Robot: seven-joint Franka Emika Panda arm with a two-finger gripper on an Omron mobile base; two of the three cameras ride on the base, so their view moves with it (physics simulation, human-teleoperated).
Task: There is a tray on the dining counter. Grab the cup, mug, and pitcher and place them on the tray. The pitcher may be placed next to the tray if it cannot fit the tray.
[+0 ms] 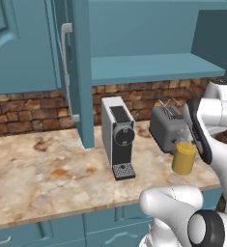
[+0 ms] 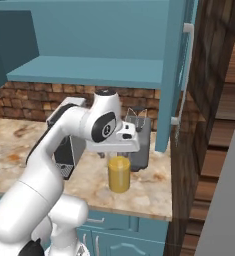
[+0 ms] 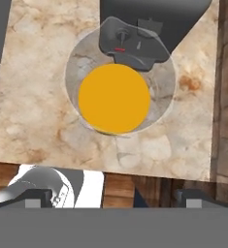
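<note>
A kitchen: marbled stone counter (image 1: 37, 169), teal cabinets (image 1: 18, 43), brick backsplash (image 1: 28, 113), coffee machine (image 1: 119, 137), toaster (image 1: 167, 126).

The pitcher (image 1: 184, 157) stands on the counter (image 1: 47, 178) near its front edge, just in front of the toaster (image 1: 167, 126), which sits at its 12 o'clock. The coffee machine (image 1: 118, 137) stands at the pitcher's 9 o'clock, with the toaster at the machine's 3 o'clock, both set back toward the brick wall (image 1: 28, 113) under the open cabinet shelf (image 1: 148, 67). The gripper (image 3: 114, 196) hangs directly above the pitcher, which lies at 12 o'clock in the hand view.
</note>
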